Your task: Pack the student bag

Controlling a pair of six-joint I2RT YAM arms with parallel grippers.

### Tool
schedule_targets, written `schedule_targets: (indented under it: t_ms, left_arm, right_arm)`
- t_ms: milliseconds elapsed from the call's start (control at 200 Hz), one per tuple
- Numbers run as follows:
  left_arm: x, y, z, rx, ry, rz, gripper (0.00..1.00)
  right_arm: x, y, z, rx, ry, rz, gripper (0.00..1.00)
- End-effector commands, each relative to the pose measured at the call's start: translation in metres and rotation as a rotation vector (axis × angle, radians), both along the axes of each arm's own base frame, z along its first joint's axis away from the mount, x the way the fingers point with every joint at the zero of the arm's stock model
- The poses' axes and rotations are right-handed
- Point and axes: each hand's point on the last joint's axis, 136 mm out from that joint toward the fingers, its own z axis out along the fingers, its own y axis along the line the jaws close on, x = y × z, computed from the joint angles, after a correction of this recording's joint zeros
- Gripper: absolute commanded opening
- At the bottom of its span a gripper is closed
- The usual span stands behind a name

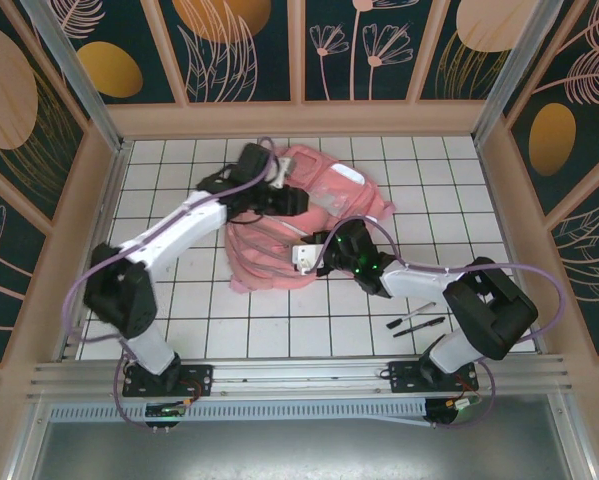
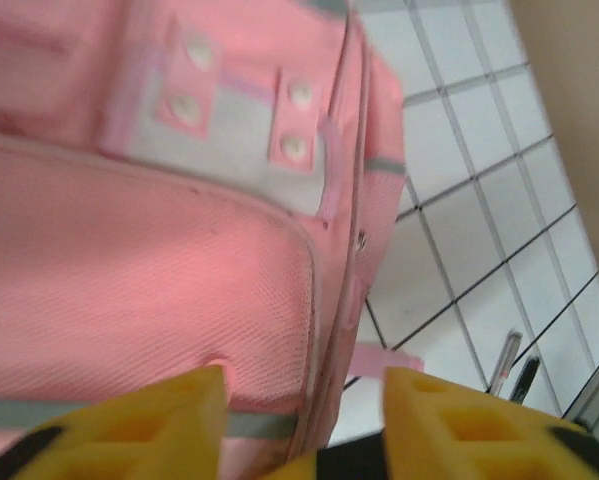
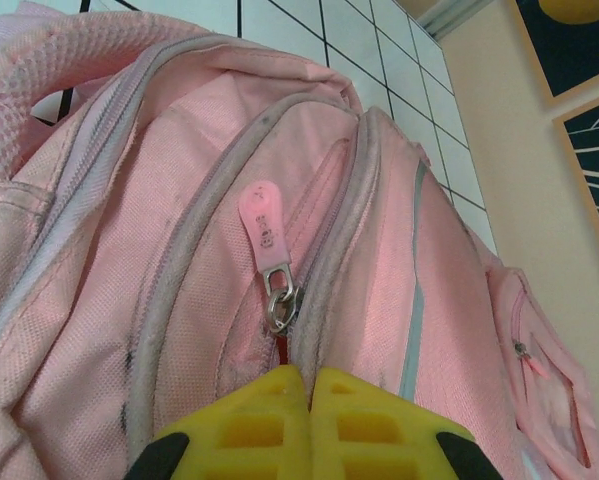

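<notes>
- Top view: the student bag [image 1: 337,192] lies flat in the middle of the white tiled table [image 1: 434,190], toward its far side.
- The left gripper [image 1: 279,200] is over the bag's left part; the right gripper [image 1: 306,256] is over the bag's near half. From this height the set of either claw cannot be read.
- Two dark pens [image 1: 419,320] lie on the tiles well to the right of the bag, near the right arm's base.
- Left wrist view: the left gripper [image 2: 304,425] has its yellow fingers [image 2: 164,425] apart, with nothing clamped between them.
- The student bag [image 2: 129,270] is close in front of them: pink weave, a pale panel with four round studs and a zip running down its right side.
- The table [image 2: 449,260] shows beyond, and the pens [image 2: 514,365] lie at the lower right.
- Right wrist view: the right gripper [image 3: 304,392] has its yellow fingers pressed together with no gap. Their tips are on the zip line of the student bag [image 3: 379,250].
- The pink zip pull [image 3: 262,225] and its metal ring hang just above the tips, not between them. Whether any fabric is pinched cannot be told.
</notes>
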Motion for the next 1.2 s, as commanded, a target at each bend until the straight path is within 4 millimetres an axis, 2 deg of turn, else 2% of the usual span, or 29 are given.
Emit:
schedule_targets:
  t_ms: [0,90,155,250,310,546,606,671,736,901,991,1026,1076,1196]
  left_arm:
    - [-0.024,0.024,0.034,0.03,-0.224,-0.145,0.52]
    - [-0.048,0.038,0.018,0.09,-0.292,-0.23,0.49]
    - [-0.063,0.044,-0.001,0.118,-0.296,-0.285,0.47]
    - [-0.077,0.043,-0.023,0.111,-0.28,-0.347,0.49]
    - [-0.08,0.037,-0.03,0.085,-0.271,-0.385,0.5]
    - [-0.065,0.02,-0.051,0.049,-0.244,-0.419,0.48]
    - [-0.066,0.015,-0.057,0.032,-0.226,-0.44,0.43]
    - [-0.073,0.009,-0.061,-0.004,-0.205,-0.487,0.34]
    - [-0.076,0.006,-0.065,-0.018,-0.193,-0.516,0.3]
    - [-0.066,0.01,-0.08,0.056,-0.206,-0.491,0.31]
    - [-0.054,0.015,-0.088,0.113,-0.221,-0.449,0.4]
    - [-0.049,0.017,-0.09,0.13,-0.228,-0.431,0.41]
    - [-0.047,0.016,-0.093,0.137,-0.231,-0.432,0.36]
    - [-0.045,0.013,-0.09,0.138,-0.237,-0.447,0.02]
  right_arm:
    - [0.004,0.002,0.03,0.125,0.034,-0.005,0.0]
    - [0.003,0.002,0.045,0.201,0.083,0.003,0.0]
    - [0.002,0.0,0.053,0.246,0.117,0.007,0.0]
    - [0.0,-0.002,0.061,0.295,0.164,0.022,0.0]
    - [-0.002,-0.003,0.064,0.313,0.184,0.032,0.0]
    - [-0.005,-0.005,0.066,0.333,0.233,0.046,0.0]
    - [-0.006,-0.005,0.065,0.334,0.245,0.05,0.0]
    - [-0.006,-0.006,0.065,0.336,0.254,0.053,0.0]
    - [-0.007,-0.006,0.065,0.338,0.26,0.058,0.0]
    - [-0.008,-0.005,0.066,0.341,0.265,0.067,0.0]
    - [-0.009,-0.004,0.069,0.343,0.263,0.081,0.0]
    - [-0.01,-0.003,0.07,0.342,0.264,0.086,0.0]
    - [-0.01,-0.003,0.072,0.343,0.262,0.09,0.0]
    - [-0.009,-0.005,0.069,0.319,0.244,0.081,0.0]
